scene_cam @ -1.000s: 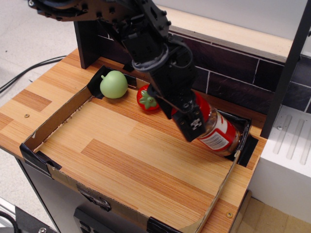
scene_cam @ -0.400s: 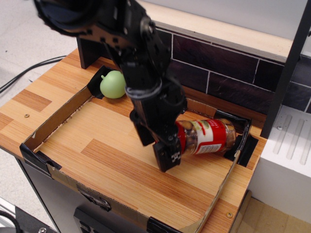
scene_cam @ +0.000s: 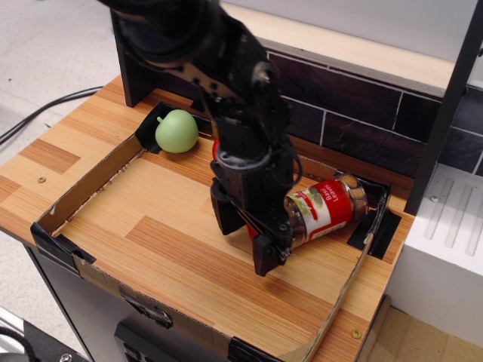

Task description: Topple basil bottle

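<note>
Single overhead-oblique view of a wooden worktop (scene_cam: pixel 68 162) bordered by a low cardboard wall (scene_cam: pixel 87 183) with black tape at its corners. The basil bottle (scene_cam: pixel 326 207) lies on its side near the right edge of the enclosed area, its red-and-white label facing up and its long axis running from lower left to upper right. Its clear end with brownish contents points toward the right rear corner; the cap end is partly hidden behind the gripper. The black gripper (scene_cam: pixel 249 241) points downward just left of the bottle, with its two fingers (scene_cam: pixel 270 253) spread apart, the bottle's red cap showing between them, and their tips close to the wood surface. The nearer finger overlaps the bottle's left end in this view; whether they touch cannot be told. A green round fruit (scene_cam: pixel 176 131) rests in the left rear corner against the cardboard wall, well apart from the bottle. A small part of a red object (scene_cam: pixel 216 147) shows behind the arm, mostly hidden. A dark tiled backsplash (scene_cam: pixel 355 94) runs along the rear of the worktop, and a white ribbed surface (scene_cam: pixel 453 219) stands to the right.
</note>
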You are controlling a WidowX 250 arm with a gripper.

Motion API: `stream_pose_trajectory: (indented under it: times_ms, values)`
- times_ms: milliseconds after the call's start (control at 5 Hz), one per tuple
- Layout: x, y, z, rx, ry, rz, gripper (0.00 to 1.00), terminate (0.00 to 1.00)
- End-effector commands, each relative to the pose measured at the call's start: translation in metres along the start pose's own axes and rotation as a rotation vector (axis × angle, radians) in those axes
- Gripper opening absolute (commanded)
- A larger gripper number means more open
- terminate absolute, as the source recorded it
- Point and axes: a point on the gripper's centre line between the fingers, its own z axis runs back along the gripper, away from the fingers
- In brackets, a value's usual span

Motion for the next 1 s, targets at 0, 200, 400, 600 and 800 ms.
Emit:
stream_pose_trajectory:
  times_ms: [0, 200, 400, 600, 800]
  values:
    - [0.016, -0.007, 0.040, -0.021, -0.033, 0.031, 1.00, 0.00]
    - [0.024, -0.009, 0.063, -0.011, -0.042, 0.132, 1.00, 0.00]
    - [0.026, -0.013, 0.074, -0.007, -0.042, 0.180, 1.00, 0.00]
    - [0.026, -0.013, 0.074, -0.007, -0.042, 0.180, 1.00, 0.00]
    - [0.026, -0.013, 0.074, -0.007, -0.042, 0.180, 1.00, 1.00]
